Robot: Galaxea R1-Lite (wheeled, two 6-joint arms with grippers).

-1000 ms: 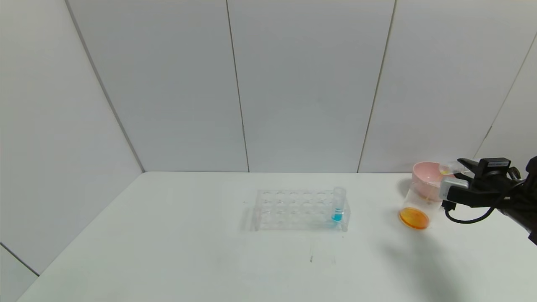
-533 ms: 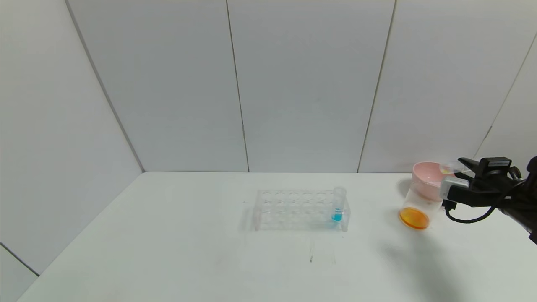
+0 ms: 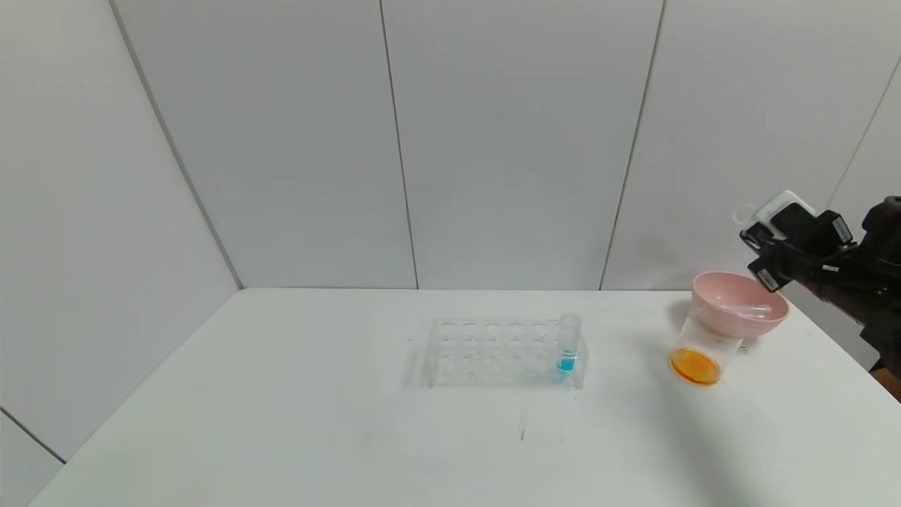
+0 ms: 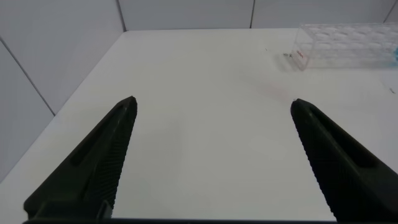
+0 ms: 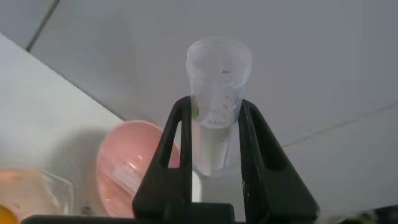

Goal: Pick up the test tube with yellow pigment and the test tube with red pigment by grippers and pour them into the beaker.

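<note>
My right claw (image 5: 214,134) grips an emptied test tube (image 5: 217,93) above the pink bowl (image 3: 739,304) and beaker (image 3: 700,352); left claw (image 4: 211,155) gapes over the bench (image 4: 205,93).

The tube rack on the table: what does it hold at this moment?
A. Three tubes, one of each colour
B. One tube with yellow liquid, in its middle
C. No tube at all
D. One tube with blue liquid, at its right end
D: the tube rack holds a single tube with blue liquid at its right end in the head view; its other holes look empty.
</note>
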